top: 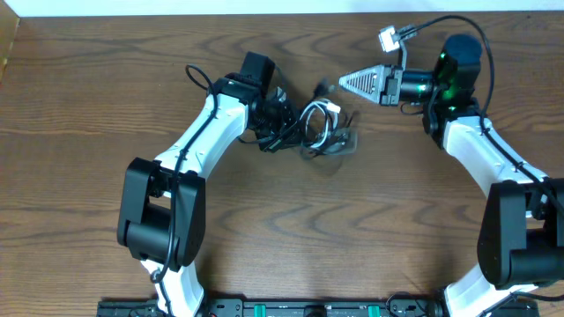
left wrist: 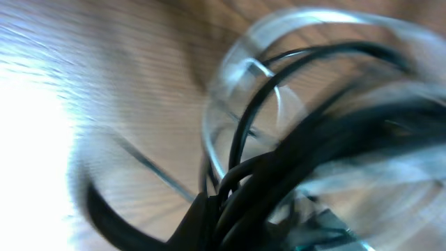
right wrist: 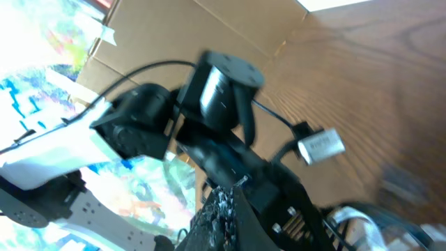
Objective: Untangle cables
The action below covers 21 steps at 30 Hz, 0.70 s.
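Left arm (top: pixel 207 132): white shell with black joints, stretched from the near edge to the middle of the surface (top: pixel 88 88), which is brown wood grain.
Left claw (top: pixel 275 116): clenched on the cables (top: pixel 304 132). From overhead it sits buried in the knot, and the black cords hide its fingers.
Cables: thin, limp cords in a looped tangle just right of the left claw, mid-surface and toward the far side.
Black cords (left wrist: pixel 279 174): in the left wrist view several gather into one thick bundle running off the lower edge, all badly blurred.
White cord (top: pixel 324 113): a curved loop threaded through the black ones. In the left wrist view it is a pale smeared arc.
Plug (right wrist: pixel 320 145): small and black, on the end of a black cord. It shows blurred in the overhead view.
Right claw (top: pixel 345 84): clenched to a grey ribbed wedge, pointing left at the tangle and near it. Nothing shows between its fingers.
Unclear: which cord crosses which.
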Motion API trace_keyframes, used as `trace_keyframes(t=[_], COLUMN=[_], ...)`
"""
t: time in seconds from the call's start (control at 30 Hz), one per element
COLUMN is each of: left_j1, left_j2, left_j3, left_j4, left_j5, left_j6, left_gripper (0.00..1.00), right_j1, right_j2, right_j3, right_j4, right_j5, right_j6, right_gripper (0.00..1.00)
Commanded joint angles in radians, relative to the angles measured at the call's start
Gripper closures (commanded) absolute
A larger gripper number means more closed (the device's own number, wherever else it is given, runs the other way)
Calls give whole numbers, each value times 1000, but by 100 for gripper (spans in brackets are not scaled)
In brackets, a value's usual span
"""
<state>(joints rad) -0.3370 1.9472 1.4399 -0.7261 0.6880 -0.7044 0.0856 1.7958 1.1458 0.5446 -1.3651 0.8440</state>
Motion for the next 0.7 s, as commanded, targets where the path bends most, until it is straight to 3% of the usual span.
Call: trace_keyframes(t=[0.0,0.1,0.2,0.27,0.43,0.57,0.67], left_j1=[-5,-10,-10,-10,-10,-10,-10], left_j2=[18,18,18,18,18,18,18], left_j3=[-10,-10,-10,-10,-10,-10,-10], left_j4=[-4,-10,-6,-6,-6,-6,-7], left_j5=[-98,-106,-106,-106,-105,-97,-94], left_j6=[136,173,159,131,-3,-159,-298], left_gripper=[92,93,92,92,92,92,92], right_j1=[-6,-6,-6,-5,10,29,42], right_j2=[-40,-40,-40,-40,-40,-40,-40], right_j3=[29,29,29,29,29,29,29], right_j4=[6,5,5,-3,-82,-251,-462], right_j5=[23,91,121,91,-49,-83,-19], right_j6=[67,168,176,127,-34,-149,-312], right_gripper=[99,99,99,96,67,60,59])
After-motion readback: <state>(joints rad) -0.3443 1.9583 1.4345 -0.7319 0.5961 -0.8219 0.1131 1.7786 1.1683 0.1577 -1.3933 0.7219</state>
